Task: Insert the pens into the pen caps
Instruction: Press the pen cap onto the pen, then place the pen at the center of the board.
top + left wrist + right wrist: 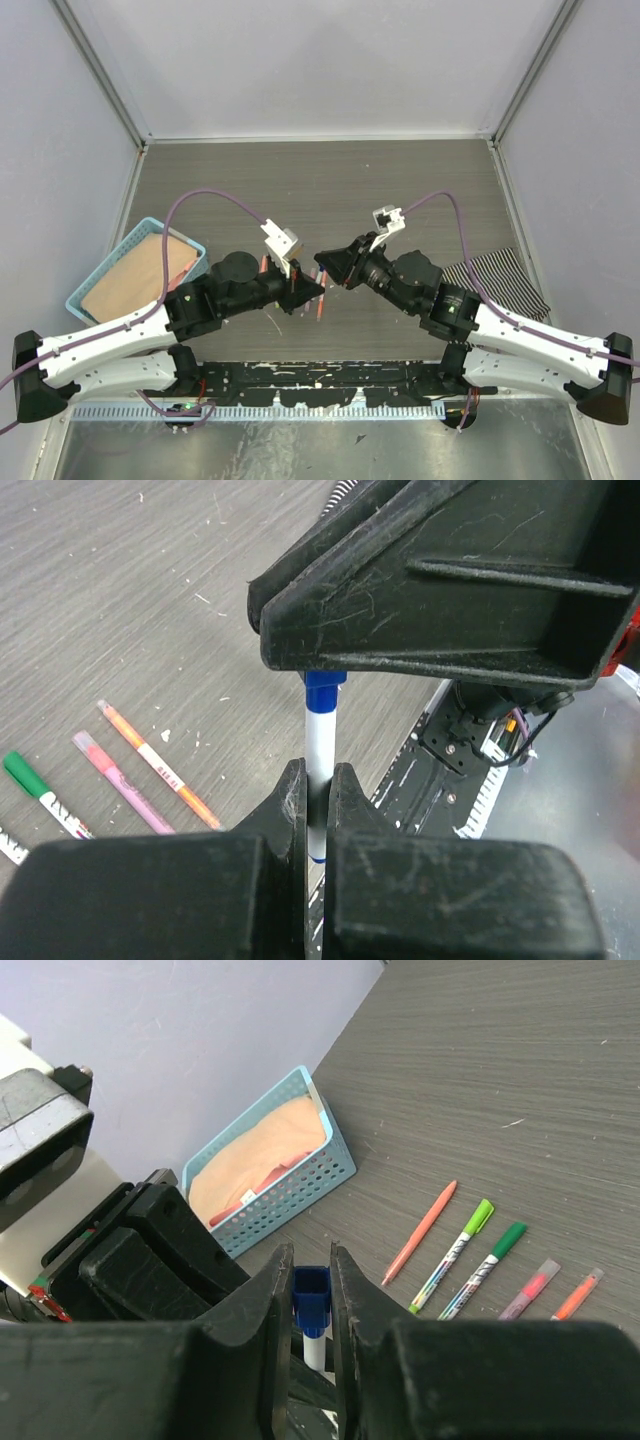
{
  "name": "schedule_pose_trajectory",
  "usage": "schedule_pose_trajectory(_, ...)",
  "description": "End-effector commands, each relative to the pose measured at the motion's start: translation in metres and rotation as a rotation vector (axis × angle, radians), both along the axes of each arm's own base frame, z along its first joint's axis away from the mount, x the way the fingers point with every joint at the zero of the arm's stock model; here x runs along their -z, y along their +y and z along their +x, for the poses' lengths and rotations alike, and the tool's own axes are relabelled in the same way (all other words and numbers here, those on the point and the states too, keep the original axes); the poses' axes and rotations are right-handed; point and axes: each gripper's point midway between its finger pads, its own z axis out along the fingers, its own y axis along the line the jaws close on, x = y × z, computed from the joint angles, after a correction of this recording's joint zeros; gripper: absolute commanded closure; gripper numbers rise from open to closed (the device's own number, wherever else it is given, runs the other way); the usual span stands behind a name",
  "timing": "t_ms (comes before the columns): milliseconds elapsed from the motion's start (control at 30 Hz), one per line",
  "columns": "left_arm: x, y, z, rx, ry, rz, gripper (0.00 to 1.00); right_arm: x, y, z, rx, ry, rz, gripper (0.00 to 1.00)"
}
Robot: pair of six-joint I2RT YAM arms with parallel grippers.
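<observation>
Trouble can start right where your two arms meet. Your left pincer [318,805] is pressed tight on the white pen [320,740]. Your right pincer [312,1275] is pinching the blue cap [312,1298], which sits at the pen's tip. I cannot tell if the cap is pushed all the way on. If pen and cap are not in a straight line, a push could jam them or make the pen slip. Let go too soon and the cap may fall. Past them, the other pens [510,1238] lie on the table [520,1080], and a dropped cap could roll in among them.
</observation>
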Motion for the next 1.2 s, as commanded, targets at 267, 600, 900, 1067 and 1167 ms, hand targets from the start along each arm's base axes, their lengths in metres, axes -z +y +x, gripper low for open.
schedule_pose_trajectory(267,-0.161,0.007,0.022,-0.109,-0.251,-0.462,1.00,0.115,0.000,-0.092,-0.351,0.231,-0.359,0.99)
schedule_pose_trajectory(600,-0.119,0.017,0.021,-0.134,-0.189,-0.368,1.00,0.013,0.003,-0.031,-0.059,0.035,-0.234,0.72)
schedule_pose_trajectory(900,-0.056,0.037,0.020,-0.190,-0.103,-0.234,1.00,-0.058,-0.032,-0.006,0.118,-0.128,-0.161,0.33)
schedule_pose_trajectory(1067,-0.025,0.048,0.027,-0.267,-0.044,-0.145,1.00,-0.044,-0.062,0.006,0.240,-0.124,-0.254,0.22)
schedule_pose_trajectory(1167,-0.006,0.052,0.032,-0.316,-0.001,-0.066,1.00,-0.029,-0.070,0.010,0.280,-0.099,-0.348,0.21)
